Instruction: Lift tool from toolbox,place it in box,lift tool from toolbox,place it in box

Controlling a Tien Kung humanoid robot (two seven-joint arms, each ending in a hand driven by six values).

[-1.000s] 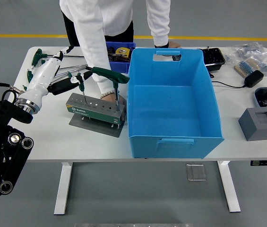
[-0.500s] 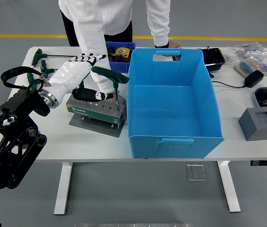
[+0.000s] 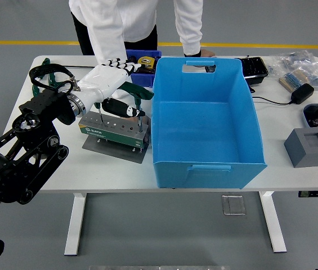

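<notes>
A grey-green tool stand (image 3: 109, 131) sits on a metal plate left of the big blue box (image 3: 204, 147). A green T-handle wrench (image 3: 137, 93) stands upright in the stand's right end. My left hand (image 3: 117, 87), white with black fingers, is right at the green handle. The fingers reach over it at the far side and the thumb lies below it, not closed on it. The blue box holds nothing that I can see. A person's sleeve (image 3: 105, 34) comes down behind my hand, and that hand is hidden.
The person's other hand (image 3: 200, 53) rests at the blue box's far rim. More green T-handle tools (image 3: 46, 63) lie at the far left. A small blue bin (image 3: 140, 58) of parts stands behind the stand. A grey block (image 3: 309, 147), black tray (image 3: 254, 67) and cables lie right.
My left arm has swung right and forward over the stand. The hand has moved from the stand's left side to the T-handle wrench at its right end. It now covers the person's hand.
</notes>
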